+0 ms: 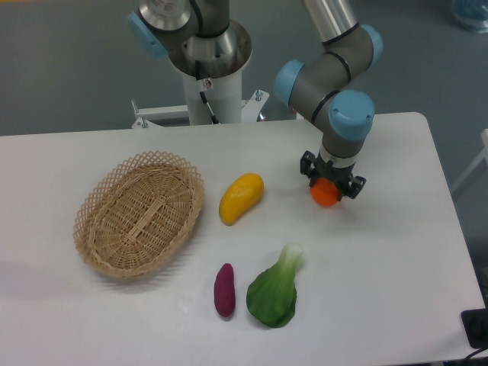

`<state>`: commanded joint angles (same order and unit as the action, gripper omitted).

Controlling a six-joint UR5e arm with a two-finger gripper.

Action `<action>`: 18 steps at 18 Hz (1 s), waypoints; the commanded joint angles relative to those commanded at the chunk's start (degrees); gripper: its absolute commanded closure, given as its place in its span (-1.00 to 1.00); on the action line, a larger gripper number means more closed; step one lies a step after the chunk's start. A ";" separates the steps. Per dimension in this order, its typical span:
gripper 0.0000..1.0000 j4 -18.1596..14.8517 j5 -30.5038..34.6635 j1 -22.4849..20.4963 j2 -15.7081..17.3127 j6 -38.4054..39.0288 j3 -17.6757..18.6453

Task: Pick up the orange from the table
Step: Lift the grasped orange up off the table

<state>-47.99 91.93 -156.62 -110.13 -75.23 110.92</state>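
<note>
gripper (331, 181): I see it down over the orange, fingers either side; grip unclear
orange (325, 195): right side of table (396, 252), right of yellow fruit (241, 197)
</note>
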 joint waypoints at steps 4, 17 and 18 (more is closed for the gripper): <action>-0.19 -0.70 0.18 -0.18 0.53 -0.09 -2.98; -0.21 -5.63 -0.53 -0.09 -1.58 -0.09 -15.46; -0.21 -5.63 -0.61 0.00 -2.02 -0.26 -16.52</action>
<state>-53.61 91.32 -156.62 -112.14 -75.50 94.41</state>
